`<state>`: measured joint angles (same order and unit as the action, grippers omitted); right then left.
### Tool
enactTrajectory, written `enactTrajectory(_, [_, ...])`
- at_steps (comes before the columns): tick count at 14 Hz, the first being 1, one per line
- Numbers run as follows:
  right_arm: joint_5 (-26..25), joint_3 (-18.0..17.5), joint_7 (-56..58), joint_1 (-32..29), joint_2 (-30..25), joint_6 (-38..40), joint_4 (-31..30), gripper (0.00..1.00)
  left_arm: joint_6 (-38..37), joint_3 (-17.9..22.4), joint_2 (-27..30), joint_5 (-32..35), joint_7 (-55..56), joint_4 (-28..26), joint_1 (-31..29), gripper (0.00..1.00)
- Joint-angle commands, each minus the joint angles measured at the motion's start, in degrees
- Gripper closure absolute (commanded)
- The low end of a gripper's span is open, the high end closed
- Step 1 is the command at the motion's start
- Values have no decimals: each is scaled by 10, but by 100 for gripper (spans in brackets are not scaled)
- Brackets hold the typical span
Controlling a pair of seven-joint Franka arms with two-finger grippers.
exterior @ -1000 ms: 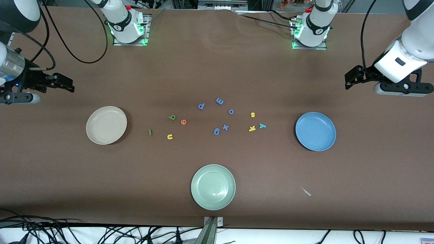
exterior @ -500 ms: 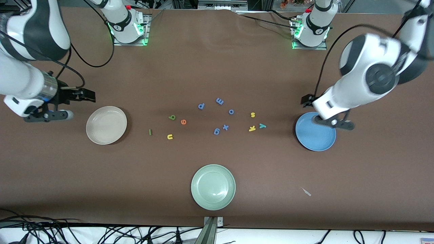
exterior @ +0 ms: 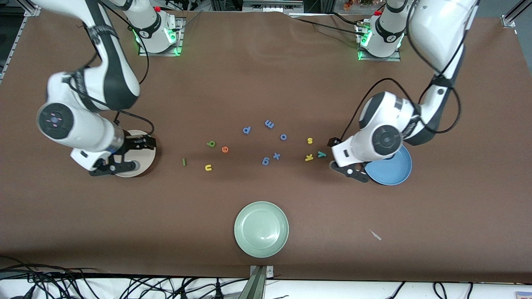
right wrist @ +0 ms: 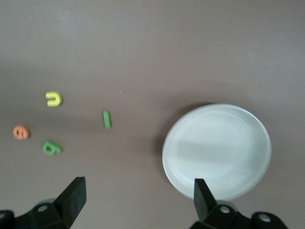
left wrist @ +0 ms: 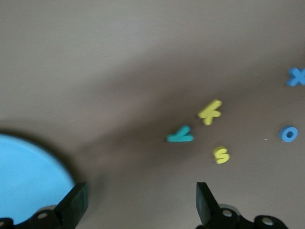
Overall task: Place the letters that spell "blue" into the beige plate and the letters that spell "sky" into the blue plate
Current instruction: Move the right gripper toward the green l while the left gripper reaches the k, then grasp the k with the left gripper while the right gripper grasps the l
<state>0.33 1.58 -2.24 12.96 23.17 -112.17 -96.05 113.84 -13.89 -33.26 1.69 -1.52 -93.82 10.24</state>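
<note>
pale green plate (exterior: 261, 229) sits nearest the camera | my left claw (exterior: 332, 154) jaws apart, empty, up between blue plate (exterior: 395, 170) and y (exterior: 321, 154), k (exterior: 309, 157), s (exterior: 309, 140) | my right claw (exterior: 143, 143) spread wide over beige plate (exterior: 145, 161) | l (exterior: 183, 162), u (exterior: 208, 167), e (exterior: 225, 149), b (exterior: 211, 144) on the table mid-way, none plated yet

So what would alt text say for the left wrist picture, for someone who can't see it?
Three small foam letters, a yellow k, a teal y and a yellow s, lie apart on a brown table ahead of the left gripper, its jaws open and empty. A blue plate shows at one edge, two blue letters at the other.
</note>
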Motion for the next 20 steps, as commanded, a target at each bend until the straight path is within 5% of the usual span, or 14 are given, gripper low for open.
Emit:
enactTrajectory(1, [10, 3, -20, 16, 37, -93, -26, 0, 27, 1, -33, 36, -40, 33, 38, 0])
enactTrajectory(7, [11, 3, -70, 50, 106, -287, -91, 0, 84, 0, -75, 116, -161, 26, 77, 0])
enactTrajectory(14, [11, 3, -93, 68, 87, -336, -175, 0, 145, 0, -113, 119, -338, 26, 86, 0])
enactTrajectory(17, [11, 3, -92, 67, 86, -363, -193, 5, 182, 1, -125, 117, -399, 26, 83, 26])
enactTrajectory(18, [10, 3, -91, 68, 85, -362, -193, 14, 182, 1, -125, 118, -398, 26, 85, 54])
enactTrajectory(20, [10, 2, -91, 68, 79, -358, -193, 28, 184, 1, -129, 118, -396, 26, 87, 72])
